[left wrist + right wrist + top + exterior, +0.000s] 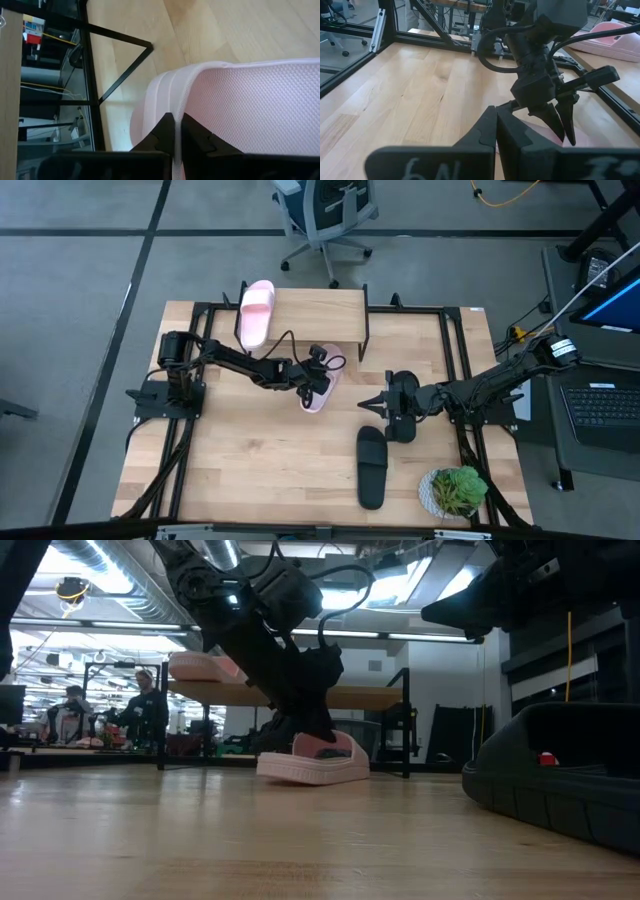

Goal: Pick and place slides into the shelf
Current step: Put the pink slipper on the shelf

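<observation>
The left gripper (pixel 312 380) has its fingers (pixel 165 131) clamped together on the edge of a pale pink slide (pixel 322 393), which rests on the table (pixel 250 470) just before the shelf (pixel 318 315). To do this step well, I judge the lift should clear the shelf's plank edge before any move toward it, keeping the pinch firm on the thin sole rim so the slide does not swing. A second pink slide (pixel 255 312) already lies on the shelf, beyond the gripper and to one side; open plank remains beside it. The shelf's black legs stand near the grasp. The right gripper (pixel 377 406), fingers together and empty, waits well apart, with a black slide (pixel 372 468) just beside it.
</observation>
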